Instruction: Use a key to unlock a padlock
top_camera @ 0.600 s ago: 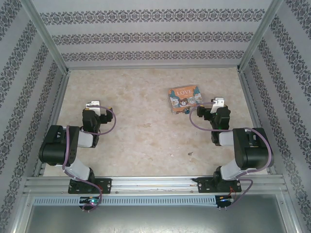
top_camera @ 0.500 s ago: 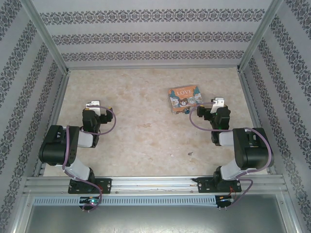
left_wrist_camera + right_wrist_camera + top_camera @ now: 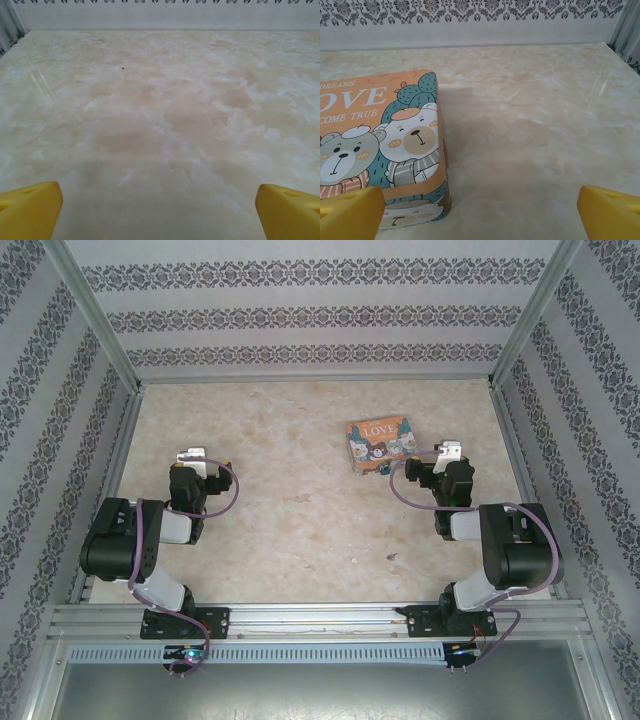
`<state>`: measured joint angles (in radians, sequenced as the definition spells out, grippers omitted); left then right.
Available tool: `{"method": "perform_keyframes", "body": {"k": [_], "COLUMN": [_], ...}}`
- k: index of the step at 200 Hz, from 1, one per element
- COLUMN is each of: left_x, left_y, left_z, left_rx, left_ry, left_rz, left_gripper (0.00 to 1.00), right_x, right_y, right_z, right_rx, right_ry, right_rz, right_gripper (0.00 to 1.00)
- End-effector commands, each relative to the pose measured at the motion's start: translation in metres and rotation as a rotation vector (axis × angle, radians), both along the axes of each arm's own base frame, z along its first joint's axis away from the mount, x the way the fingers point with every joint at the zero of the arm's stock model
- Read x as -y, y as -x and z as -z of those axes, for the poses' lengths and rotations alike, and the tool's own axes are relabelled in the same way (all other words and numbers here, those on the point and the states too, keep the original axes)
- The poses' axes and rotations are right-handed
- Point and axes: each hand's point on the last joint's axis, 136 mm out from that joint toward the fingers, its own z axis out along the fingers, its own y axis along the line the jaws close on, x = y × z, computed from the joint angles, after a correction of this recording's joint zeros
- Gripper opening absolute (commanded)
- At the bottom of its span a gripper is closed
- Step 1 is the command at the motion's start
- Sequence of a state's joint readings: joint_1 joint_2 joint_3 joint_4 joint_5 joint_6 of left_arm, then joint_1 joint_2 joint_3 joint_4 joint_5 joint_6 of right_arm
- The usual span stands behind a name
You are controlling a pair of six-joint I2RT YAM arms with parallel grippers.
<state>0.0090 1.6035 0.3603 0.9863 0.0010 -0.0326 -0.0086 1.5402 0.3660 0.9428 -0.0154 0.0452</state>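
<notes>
So the tiny blue padlock (image 3: 383, 469) sat on the beige marbled desk (image 3: 290, 500), just beside the near edge of the colourful rectangular LOVE tin with cartoon bears (image 3: 380, 440), way too small in the top view to make out more. The right gripper (image 3: 480, 212) hung just right of that tin, yellow-tipped jaws spread wide with nothing in them, and the left gripper (image 3: 159, 212) was well apart over on the left, jaws just as wide and empty.

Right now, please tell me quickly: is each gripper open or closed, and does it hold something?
Left gripper: open, holding nothing.
Right gripper: open, holding nothing; the tin lies just ahead of it.
</notes>
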Motion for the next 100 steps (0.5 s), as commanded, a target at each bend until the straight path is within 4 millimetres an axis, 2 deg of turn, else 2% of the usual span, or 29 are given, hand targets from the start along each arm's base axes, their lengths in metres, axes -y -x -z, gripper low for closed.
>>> {"method": "perform_keyframes", "body": {"k": [1, 58, 100], "left_x": [-0.001, 0.003, 0.001], "left_y": [-0.004, -0.002, 0.011], "left_z": [-0.006, -0.008, -0.038], "left_rx": [0.012, 0.024, 0.07], "left_ry": [-0.004, -0.002, -0.008], "left_rz": [0.011, 0.037, 0.024], "left_gripper": [0.99, 0.99, 0.99], "right_x": [-0.003, -0.002, 0.002], "right_y": [-0.003, -0.003, 0.006], "right_z": [-0.008, -0.009, -0.028], "right_rx": [0.023, 0.029, 0.063], "right_ry": [0.01, 0.01, 0.009], "right_rz": [-0.004, 0.0, 0.02], "right_gripper": [0.98, 0.98, 0.98]}}
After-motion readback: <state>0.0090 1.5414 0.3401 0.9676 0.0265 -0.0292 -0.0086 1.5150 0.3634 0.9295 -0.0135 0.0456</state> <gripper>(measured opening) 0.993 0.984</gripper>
